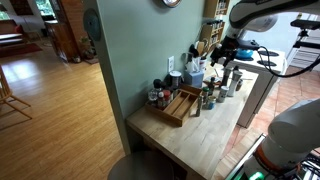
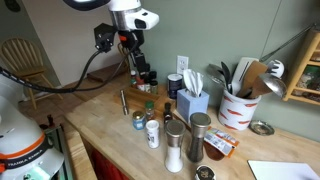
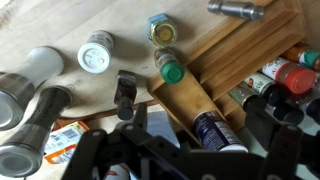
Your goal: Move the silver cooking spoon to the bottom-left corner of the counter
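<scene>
Silver metal cylinder: stands upright on the counter, low and ahead of the gripper, just past the wooden tray. Long axis: apparently vertical, pointing up from the counter. Gripper: jaws spread wide, empty, hanging over tray and spice jars. Sole arm, so the descent likely goes forward and down. Wrist view: its whole shiny length, near the top frame edge; an exterior view shows the cylinder on bare wood.
</scene>
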